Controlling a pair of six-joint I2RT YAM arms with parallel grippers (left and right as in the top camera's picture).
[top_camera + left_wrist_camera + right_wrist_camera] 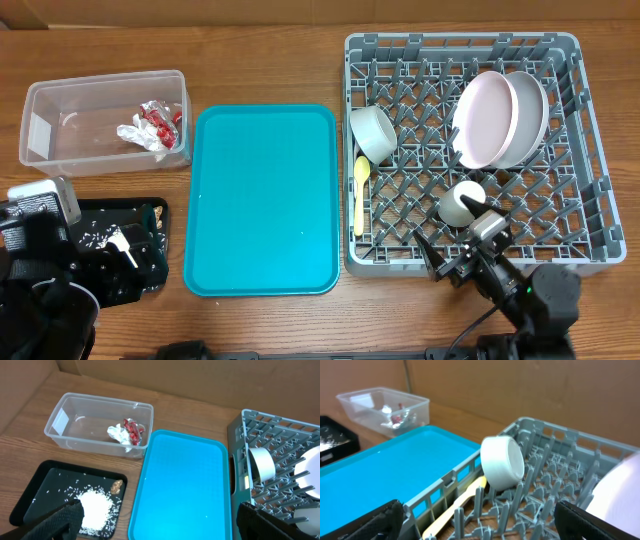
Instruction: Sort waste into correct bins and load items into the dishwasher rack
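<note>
The left jaws gape wide and empty over the black tray (35,490), rice (95,505) heaped just ahead. The right jaws, equally wide, face the rack (535,427), where pegs prop the bowl (502,462) on edge.

Two plates (487,118) stand on edge in the rack (592,150) beside the bowl (373,134).

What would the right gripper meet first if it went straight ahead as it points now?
Probably the small bowl standing on edge in the rack, though its pegs sit nearer and lower; depth is unclear.
</note>
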